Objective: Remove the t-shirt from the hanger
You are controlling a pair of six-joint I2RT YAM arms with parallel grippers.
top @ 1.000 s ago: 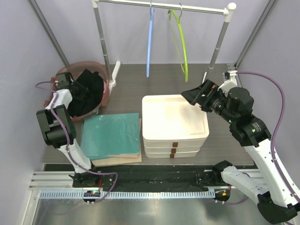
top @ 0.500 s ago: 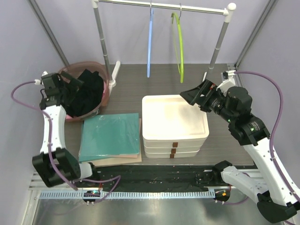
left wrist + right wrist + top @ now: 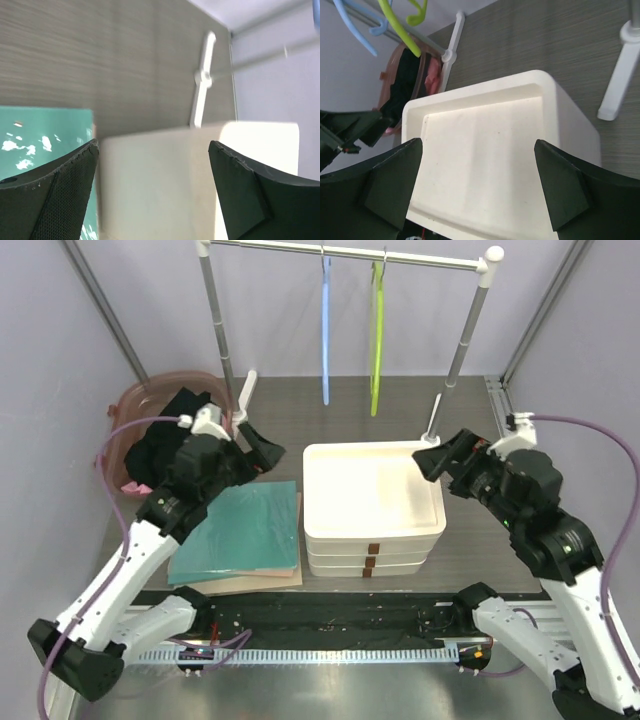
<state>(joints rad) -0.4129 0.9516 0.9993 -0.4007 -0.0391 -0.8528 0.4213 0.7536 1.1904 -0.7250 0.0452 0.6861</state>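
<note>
Both hangers on the rack are bare: a blue hanger [image 3: 325, 335] and a green hanger [image 3: 376, 340], both also in the right wrist view as the blue hanger [image 3: 355, 25] and the green hanger [image 3: 400, 27]. A black t-shirt [image 3: 160, 440] lies bunched in the pink basket [image 3: 125, 405] at the far left; the t-shirt [image 3: 407, 80] shows in the right wrist view too. My left gripper [image 3: 257, 445] [image 3: 155, 192] hangs open and empty to the left of the white trays. My right gripper [image 3: 445, 455] [image 3: 477, 185] is open and empty above the trays' right side.
Three stacked white trays [image 3: 375, 540] sit mid-table. A teal board [image 3: 240, 530] lies on a tan sheet to their left. The rack's white feet [image 3: 245, 395] [image 3: 435, 415] and uprights stand at the back, against pale lavender walls.
My left arm swung away from the basket and rightward over the teal board, its jaws opening, with the t-shirt left in the basket. The green hanger stopped swinging and hangs straight. The right gripper drew back slightly.
</note>
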